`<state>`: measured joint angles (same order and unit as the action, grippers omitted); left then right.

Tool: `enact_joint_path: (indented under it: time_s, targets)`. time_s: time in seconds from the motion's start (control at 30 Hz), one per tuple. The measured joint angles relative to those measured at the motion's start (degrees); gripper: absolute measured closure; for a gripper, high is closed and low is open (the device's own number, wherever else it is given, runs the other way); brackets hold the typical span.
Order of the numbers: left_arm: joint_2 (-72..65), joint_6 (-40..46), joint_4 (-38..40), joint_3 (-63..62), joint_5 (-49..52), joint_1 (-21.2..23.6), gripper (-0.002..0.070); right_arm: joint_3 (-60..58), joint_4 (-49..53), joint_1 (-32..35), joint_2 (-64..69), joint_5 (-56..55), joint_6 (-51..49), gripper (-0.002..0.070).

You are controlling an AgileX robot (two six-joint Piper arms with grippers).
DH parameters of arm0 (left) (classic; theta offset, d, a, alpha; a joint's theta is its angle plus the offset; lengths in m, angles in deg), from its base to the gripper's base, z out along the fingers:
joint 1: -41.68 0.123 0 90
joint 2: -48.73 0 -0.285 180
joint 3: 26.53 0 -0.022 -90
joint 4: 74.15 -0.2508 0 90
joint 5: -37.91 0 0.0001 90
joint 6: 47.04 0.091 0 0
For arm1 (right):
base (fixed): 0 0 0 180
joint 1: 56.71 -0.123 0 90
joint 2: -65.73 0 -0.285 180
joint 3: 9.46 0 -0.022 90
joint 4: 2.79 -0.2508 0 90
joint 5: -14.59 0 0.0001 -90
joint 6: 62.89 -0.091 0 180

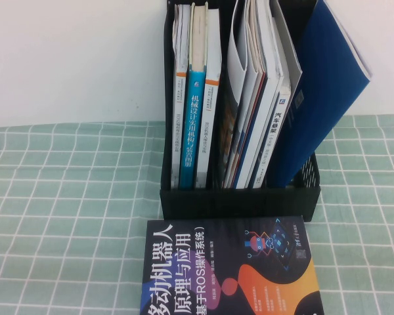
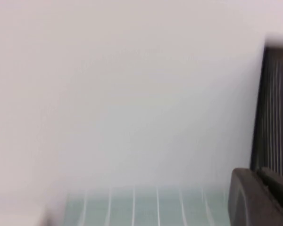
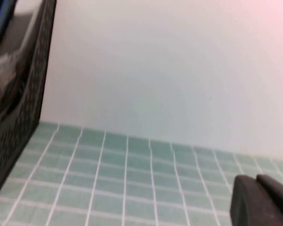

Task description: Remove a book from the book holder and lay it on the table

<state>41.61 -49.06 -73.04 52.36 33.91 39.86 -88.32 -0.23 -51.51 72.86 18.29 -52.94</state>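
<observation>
The black book holder (image 1: pixel 240 197) stands upright at the middle of the green checked table (image 1: pixel 65 197). Its two slots hold several upright books. Thin white-covered brochures (image 1: pixel 259 79) stand in the right slot, and a cover with a robot shows in front of the holder. Neither gripper shows in the high view. My left gripper (image 2: pixel 255 173) is high over the cloth on the holder's left side, with the holder's wall (image 2: pixel 273 108) close by. Its fingers lie together and hold nothing. My right gripper (image 3: pixel 254 181) is high over the cloth on the holder's right side, also shut and empty. The holder's perforated wall (image 3: pixel 19 108) also shows in the right wrist view.
A dark navy book with big white characters (image 1: pixel 230 269) lies flat on the cloth just in front of the holder. A plain blue-covered book (image 1: pixel 322 85) leans out of the holder's right slot. A white wall stands behind the table.
</observation>
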Motion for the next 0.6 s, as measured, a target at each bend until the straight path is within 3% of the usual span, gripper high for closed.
enact_joint_path:
  time_s: [0.27,0.53,0.6]
  targets:
    - [0.0,-0.11,0.0,0.0,-25.79,0.0,0.0678,0.0,0.0,0.0,0.0,-13.19,-0.38,0.0678]
    - [0.1,-0.01,2.35,0.0,-33.84,0.0,0.0676,0.0,-0.73,0.0,0.0,-35.74,-1.73,0.0678]
    - [0.1,-0.01,4.41,-0.87,-30.11,0.0,0.0676,0.22,-1.55,0.0,-0.09,-38.13,-1.1,0.0678]
